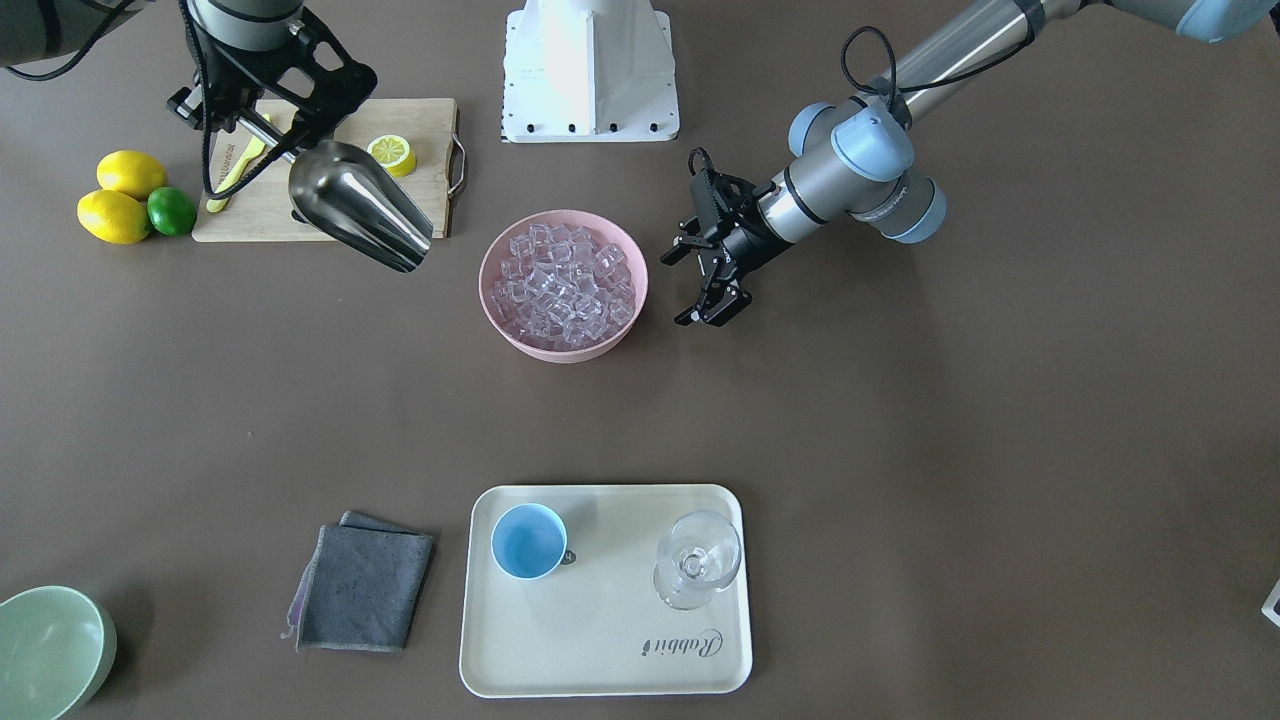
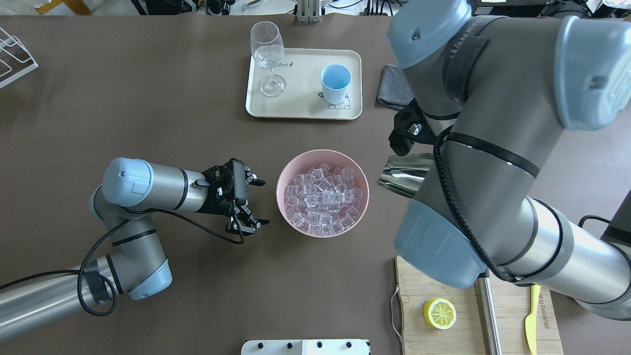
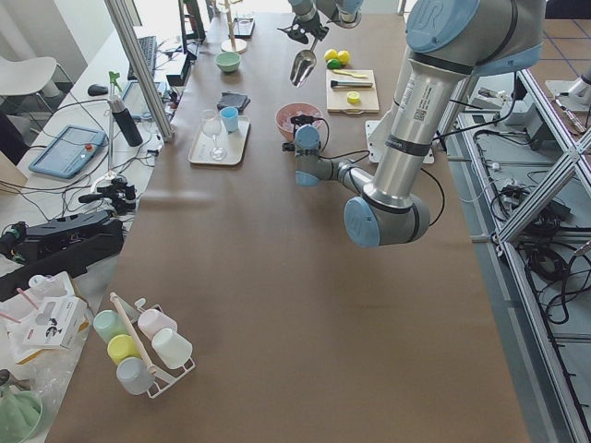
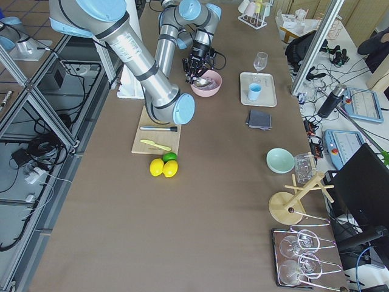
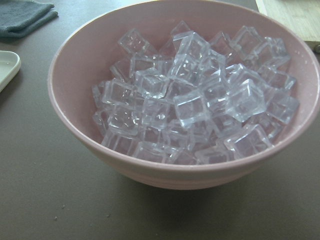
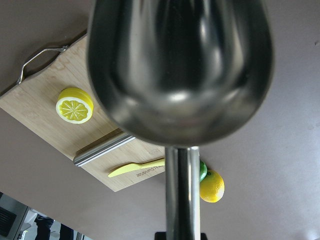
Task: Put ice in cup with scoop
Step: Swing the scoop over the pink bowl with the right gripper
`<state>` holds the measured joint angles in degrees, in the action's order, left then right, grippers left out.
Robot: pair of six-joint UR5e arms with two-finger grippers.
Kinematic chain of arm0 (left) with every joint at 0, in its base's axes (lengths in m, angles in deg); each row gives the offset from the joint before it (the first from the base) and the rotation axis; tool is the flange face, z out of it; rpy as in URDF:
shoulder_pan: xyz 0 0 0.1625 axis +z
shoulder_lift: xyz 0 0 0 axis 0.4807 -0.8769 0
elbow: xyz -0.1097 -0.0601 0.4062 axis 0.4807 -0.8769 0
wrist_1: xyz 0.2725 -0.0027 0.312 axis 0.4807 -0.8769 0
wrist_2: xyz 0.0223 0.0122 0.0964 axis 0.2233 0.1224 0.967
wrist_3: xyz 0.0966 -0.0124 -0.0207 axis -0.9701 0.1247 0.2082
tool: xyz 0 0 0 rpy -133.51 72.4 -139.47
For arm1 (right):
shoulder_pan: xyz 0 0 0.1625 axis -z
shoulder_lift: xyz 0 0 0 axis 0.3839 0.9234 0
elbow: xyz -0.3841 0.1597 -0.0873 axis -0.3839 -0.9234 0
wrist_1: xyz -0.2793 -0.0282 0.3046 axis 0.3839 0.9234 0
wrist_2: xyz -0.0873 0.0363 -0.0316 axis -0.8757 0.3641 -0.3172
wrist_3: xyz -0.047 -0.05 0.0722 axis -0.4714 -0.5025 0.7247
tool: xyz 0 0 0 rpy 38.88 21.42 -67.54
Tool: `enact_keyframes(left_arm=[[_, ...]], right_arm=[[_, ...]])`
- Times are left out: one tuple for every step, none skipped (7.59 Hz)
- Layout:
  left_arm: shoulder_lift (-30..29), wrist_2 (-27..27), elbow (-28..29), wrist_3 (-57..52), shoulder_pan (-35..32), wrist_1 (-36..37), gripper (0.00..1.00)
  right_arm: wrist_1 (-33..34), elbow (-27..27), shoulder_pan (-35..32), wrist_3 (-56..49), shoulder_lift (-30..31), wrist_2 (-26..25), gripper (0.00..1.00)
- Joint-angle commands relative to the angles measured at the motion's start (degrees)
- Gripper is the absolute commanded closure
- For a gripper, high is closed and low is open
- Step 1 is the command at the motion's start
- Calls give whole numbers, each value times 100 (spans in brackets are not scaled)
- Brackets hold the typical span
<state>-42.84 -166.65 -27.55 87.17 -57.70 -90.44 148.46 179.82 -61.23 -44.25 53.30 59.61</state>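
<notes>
Scoop [image 1: 360, 205] is clenched by its thin handle in the right tool [image 1: 255, 122] and held up in the air, well above the counter [image 1: 900, 450]. Its steel trough slopes down, with the open mouth pointing toward the pink bowl [image 1: 563, 350]. From the front, only the trough's shiny rounded back shows, so what it holds cannot be told. Under and behind it lies a bamboo cutting board [image 1: 425, 118] carrying a half lemon [image 1: 392, 153], a yellow plastic knife [image 1: 235, 175] and a steel rod [image 2: 488, 315]. Just beside the board's far end sit two whole lemons [image 1: 130, 173] and a lime [image 1: 171, 210].

The left tool [image 1: 690, 285] is released, fingers spread wide. It hangs low just beside the pink bowl on the side away from the scoop, facing the bowl's wall without touching it.

The ice [image 1: 565, 285] is piled in the pink bowl, filling it close to the rim.

Well apart from the bowl, toward the operators' edge, a cream tray [image 1: 600, 640] holds the light-blue cup [image 1: 528, 540] upright, its blue inside bare. A clear wine glass [image 1: 697, 560] stands at the tray's other end. A folded grey cloth [image 1: 362, 588] lies near the tray on the cup's side, and a pale green bowl [image 1: 50, 650] sits at the counter's corner.
</notes>
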Motion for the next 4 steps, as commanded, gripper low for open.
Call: enact_keyframes(left_arm=[[-29, -52, 5, -1, -20, -4, 2], [-82, -79, 13, -1, -20, -4, 2], [-91, -53, 22, -1, -20, -4, 2], [-108, -53, 22, -1, -12, -4, 2]], right_arm=[[560, -887, 147, 5, -679, 77, 100], [737, -1352, 191, 5, -995, 16, 100], [782, -1600, 287, 5, -1146, -80, 100], [783, -1681, 436, 5, -1182, -160, 100]])
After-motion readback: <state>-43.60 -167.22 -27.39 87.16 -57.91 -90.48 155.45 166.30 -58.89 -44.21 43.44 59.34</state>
